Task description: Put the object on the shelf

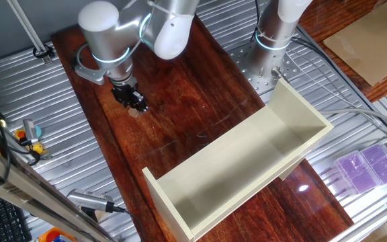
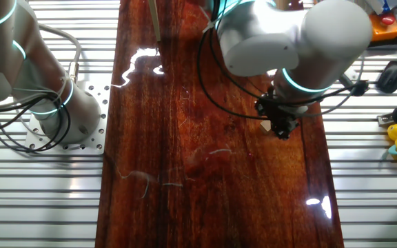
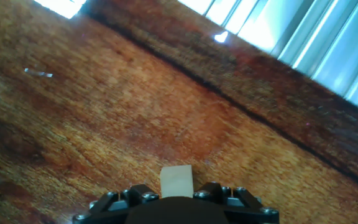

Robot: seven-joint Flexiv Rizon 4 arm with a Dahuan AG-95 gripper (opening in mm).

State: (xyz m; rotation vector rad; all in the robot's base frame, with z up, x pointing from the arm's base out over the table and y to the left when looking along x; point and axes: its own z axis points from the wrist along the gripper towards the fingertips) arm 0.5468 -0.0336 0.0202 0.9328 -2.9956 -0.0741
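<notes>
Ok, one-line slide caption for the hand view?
Gripper low over the dark wooden table, small tan cube just beyond its fingers.

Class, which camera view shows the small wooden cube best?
The hand view: the cube sits large and unobstructed just beyond the claw fingers. One fixed view shows only a tan speck under the claw; the other fixed view shows a sliver beside it.
</notes>
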